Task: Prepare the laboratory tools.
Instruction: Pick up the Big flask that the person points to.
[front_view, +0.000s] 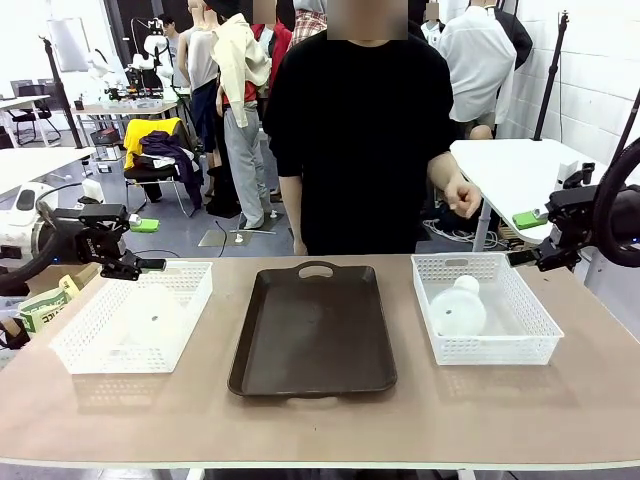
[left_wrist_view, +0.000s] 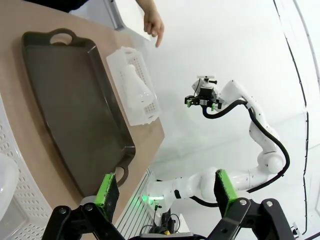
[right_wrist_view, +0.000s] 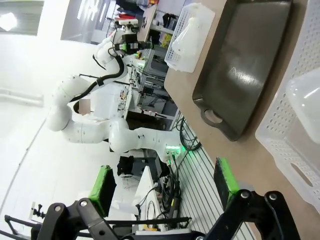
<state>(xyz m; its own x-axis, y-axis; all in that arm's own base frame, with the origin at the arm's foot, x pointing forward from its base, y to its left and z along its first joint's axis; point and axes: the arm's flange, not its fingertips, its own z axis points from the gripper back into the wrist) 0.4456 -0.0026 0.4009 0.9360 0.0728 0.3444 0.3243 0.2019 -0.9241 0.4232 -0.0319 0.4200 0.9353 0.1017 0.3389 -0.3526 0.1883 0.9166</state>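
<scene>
Two frosted-white conical flasks lie on their sides in white mesh baskets. One flask (front_view: 150, 310) is in the left basket (front_view: 80, 345), the other flask (front_view: 458, 308) in the right basket (front_view: 530, 315). My left gripper (front_view: 148, 245) hangs open above the left basket's far rim, holding nothing. My right gripper (front_view: 522, 238) hovers open beyond the right basket's far right corner, also holding nothing. The left wrist view shows its green pads (left_wrist_view: 107, 192) apart and the far flask (left_wrist_view: 135, 87). In the right wrist view the pads (right_wrist_view: 102, 182) stand apart, with a flask (right_wrist_view: 307, 100) close by.
A dark brown tray (front_view: 312, 330) with handles lies between the baskets. A person in black stands at the far side, one hand (front_view: 462, 195) loosely closed above the right basket's far edge. Boxes sit by the table's left end.
</scene>
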